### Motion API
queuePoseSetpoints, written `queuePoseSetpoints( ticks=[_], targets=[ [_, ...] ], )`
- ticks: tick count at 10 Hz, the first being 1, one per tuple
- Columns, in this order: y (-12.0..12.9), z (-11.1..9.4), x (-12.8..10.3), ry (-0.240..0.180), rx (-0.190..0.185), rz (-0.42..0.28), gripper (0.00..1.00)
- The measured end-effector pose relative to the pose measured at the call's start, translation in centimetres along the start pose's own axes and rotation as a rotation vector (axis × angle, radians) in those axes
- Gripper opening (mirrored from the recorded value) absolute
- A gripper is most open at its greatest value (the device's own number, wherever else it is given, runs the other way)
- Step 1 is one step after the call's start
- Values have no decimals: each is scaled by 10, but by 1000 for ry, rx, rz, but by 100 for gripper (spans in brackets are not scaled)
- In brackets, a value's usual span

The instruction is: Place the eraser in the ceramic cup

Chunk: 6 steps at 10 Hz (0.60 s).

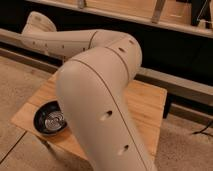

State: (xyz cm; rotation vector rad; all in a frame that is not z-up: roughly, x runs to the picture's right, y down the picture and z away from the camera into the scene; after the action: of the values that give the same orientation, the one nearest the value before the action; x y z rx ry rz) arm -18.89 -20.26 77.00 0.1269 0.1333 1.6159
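Eraser out of sight, gripper closed, hidden beyond arm (102, 95)

Robotics lab or test space, by look: cream robot arm (100, 100) looming over small wooden table (147, 102); speckled hard floor (20, 80); long dark counter (165, 47), wood-topped, along far wall; cable (202, 131) on floor, right.
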Motion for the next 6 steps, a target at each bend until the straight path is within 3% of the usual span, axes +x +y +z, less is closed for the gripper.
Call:
queuePoseSetpoints(
  ticks=[3,6],
  targets=[
    [-25,-8,2,-8,33,14,0],
    [-21,-22,21,3,21,22,0]
  ],
)
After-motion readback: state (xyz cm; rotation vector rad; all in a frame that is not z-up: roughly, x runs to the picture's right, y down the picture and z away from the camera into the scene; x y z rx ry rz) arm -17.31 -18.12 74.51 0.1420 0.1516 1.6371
